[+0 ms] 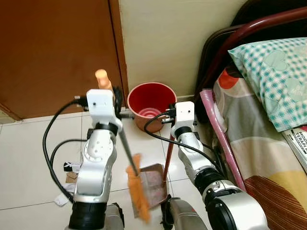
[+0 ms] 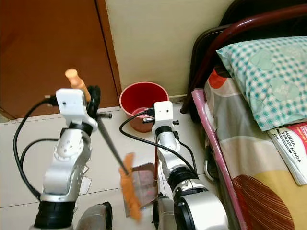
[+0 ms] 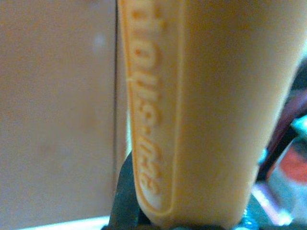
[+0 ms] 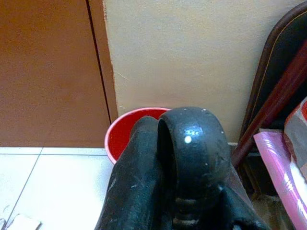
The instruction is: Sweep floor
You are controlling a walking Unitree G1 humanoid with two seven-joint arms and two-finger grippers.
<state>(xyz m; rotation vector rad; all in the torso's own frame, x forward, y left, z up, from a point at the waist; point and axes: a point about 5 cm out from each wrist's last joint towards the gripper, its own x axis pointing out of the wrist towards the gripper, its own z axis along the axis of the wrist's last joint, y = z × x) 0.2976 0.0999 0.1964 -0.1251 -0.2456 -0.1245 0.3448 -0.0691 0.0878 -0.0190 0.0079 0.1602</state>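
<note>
My left gripper is shut on a small broom with a peach-orange handle, raised in front of the door. The handle fills the left wrist view close up. The broom's dark shaft slants down to orange bristles that hang over the near edge of a brown dustpan on the floor. The dustpan's red upright handle rises to my right gripper, which is shut on the handle's black rounded top.
A red bucket stands against the wall behind the dustpan. The brown door is at the left. A bed with a dark red frame and a checked pillow bounds the right. Paper scraps lie on the white tiles.
</note>
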